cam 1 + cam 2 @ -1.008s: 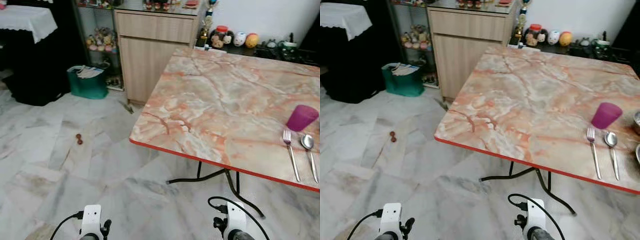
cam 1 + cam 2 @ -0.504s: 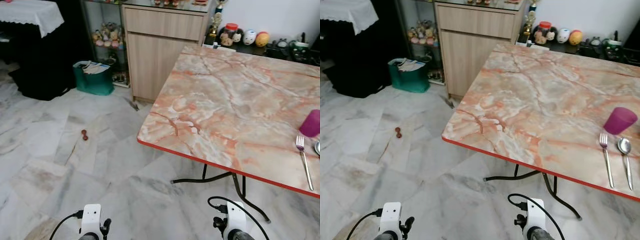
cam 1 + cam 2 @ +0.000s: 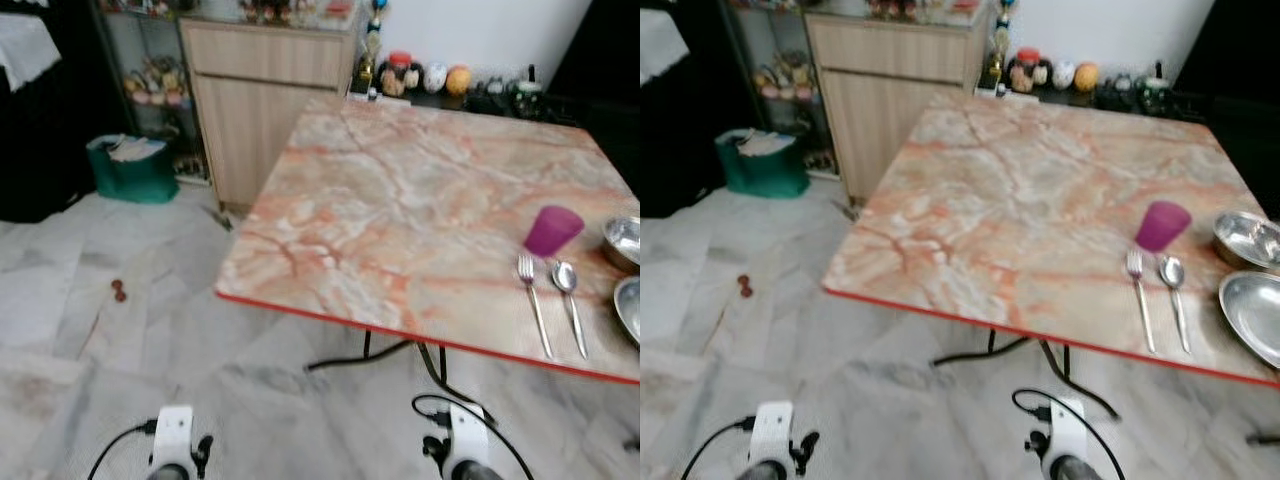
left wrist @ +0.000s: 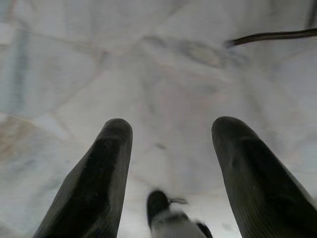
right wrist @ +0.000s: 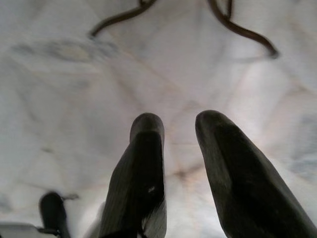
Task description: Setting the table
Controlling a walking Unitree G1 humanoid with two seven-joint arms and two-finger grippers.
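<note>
- From my head: the marble-topped table stands ahead of me on the pale floor. Near its right end the purple cup stands upright, with the fork and spoon lying side by side just on the near side of the cup. Right of the cup sits a steel bowl, and a steel plate lies nearer the table's front edge beside the spoon. A wooden cabinet stands past the table's far left corner, a green bin left of that.
- My left wrist: my left gripper hangs over bare floor beside the table, fingers wide apart, holding nothing.
- My right wrist: my right gripper hangs above the floor near the table's dark legs, fingers slightly apart and empty.
</note>
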